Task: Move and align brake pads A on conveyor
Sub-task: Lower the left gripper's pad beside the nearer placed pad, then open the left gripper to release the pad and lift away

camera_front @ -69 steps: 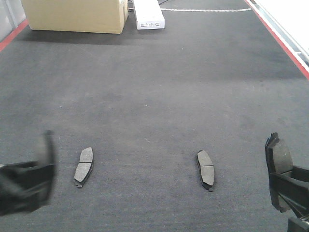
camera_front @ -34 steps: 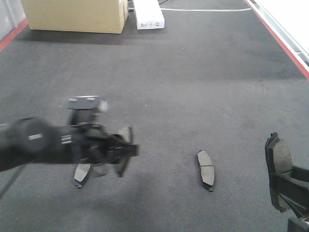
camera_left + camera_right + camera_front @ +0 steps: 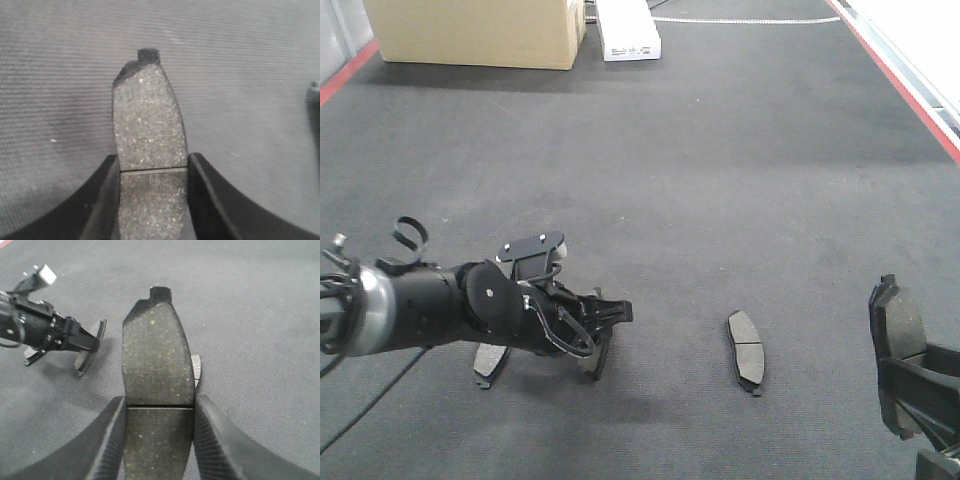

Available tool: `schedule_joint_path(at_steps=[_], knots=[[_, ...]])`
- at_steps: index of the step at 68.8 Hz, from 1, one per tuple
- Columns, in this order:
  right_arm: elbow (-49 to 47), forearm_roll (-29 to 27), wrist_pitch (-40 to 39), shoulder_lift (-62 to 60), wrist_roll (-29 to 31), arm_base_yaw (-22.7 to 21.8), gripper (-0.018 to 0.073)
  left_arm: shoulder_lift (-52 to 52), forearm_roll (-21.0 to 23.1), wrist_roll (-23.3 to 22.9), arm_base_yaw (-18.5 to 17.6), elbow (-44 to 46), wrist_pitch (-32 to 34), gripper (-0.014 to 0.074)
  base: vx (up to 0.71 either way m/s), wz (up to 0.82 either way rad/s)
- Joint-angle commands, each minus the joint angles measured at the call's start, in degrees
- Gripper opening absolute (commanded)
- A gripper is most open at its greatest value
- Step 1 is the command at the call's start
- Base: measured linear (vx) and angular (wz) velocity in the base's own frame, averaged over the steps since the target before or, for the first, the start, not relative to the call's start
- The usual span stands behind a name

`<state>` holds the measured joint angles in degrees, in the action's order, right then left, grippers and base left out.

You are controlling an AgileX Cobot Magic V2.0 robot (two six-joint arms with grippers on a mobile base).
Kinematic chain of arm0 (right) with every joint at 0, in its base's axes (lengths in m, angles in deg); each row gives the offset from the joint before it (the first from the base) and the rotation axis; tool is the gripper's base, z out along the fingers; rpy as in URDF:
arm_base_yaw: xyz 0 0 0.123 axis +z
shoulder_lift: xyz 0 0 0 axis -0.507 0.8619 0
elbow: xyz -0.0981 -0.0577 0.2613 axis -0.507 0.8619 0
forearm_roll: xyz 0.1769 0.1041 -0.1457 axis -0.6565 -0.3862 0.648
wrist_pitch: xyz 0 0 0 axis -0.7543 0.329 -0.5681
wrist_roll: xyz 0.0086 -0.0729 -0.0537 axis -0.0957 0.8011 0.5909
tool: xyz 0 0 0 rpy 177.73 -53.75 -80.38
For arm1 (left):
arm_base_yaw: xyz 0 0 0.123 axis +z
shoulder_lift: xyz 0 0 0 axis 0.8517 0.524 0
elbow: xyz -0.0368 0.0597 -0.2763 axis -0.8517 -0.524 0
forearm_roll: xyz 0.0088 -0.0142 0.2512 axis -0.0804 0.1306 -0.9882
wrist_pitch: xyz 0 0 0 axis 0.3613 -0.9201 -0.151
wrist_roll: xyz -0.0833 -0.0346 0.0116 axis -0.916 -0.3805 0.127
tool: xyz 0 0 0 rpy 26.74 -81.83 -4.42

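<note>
Charcoal felt-like conveyor belt (image 3: 720,150) with red edge strips fills the front view, a tan cardboard box (image 3: 475,30) and a white carton (image 3: 628,30) standing at its far end. Since half a second ago the black left arm has reached further right across the belt and come into sharp focus; its left gripper (image 3: 602,335) now sits low over the surface, fingers clamped on a flat dark-grey crescent brake pad (image 3: 148,145), gripped at its middle groove and held on edge. Behind the arm lies a second grey pad (image 3: 490,362), partly hidden, its place unchanged. A third grey pad (image 3: 746,352) lies flat further right, also unmoved. At the lower right edge the right gripper (image 3: 159,440) stays where it was, fingers closed on a fourth speckled grey pad (image 3: 157,360), held upright above the belt.
</note>
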<state>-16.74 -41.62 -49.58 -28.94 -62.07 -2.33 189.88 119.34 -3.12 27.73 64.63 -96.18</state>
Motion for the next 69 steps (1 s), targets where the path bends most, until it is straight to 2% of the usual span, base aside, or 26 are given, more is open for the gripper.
schedule_joint_path(at_steps=[1,18,40,52,59,69], knots=[[-1.8,0.6,-5.1,0.1,0.4,-0.1,-0.0008,-1.7,0.9,-0.6,-0.2,1.7,2.4,0.0223,0.00,0.00],[-1.8,0.6,-5.1,0.1,0.4,-0.1,-0.0008,-0.7,0.5,-0.6,-0.2,1.7,2.7,0.0237,0.00,0.00],[-1.8,0.6,-5.1,0.1,0.4,-0.1,-0.0008,-0.7,0.5,-0.7,-0.2,1.7,-1.3,0.0389,0.00,0.00],[-1.8,0.6,-5.1,0.1,0.4,-0.1,-0.0008,-1.2,0.4,-0.6,-0.2,1.7,-1.7,0.0405,0.00,0.00],[-1.8,0.6,-5.1,0.1,0.4,-0.1,-0.0008,-3.4,-2.2,-0.6,-0.1,1.7,-0.6,0.0405,0.00,0.00],[-1.8,0.6,-5.1,0.1,0.4,-0.1,-0.0008,-9.7,-11.4,-0.7,-0.1,1.7,-2.2,0.0386,0.00,0.00]])
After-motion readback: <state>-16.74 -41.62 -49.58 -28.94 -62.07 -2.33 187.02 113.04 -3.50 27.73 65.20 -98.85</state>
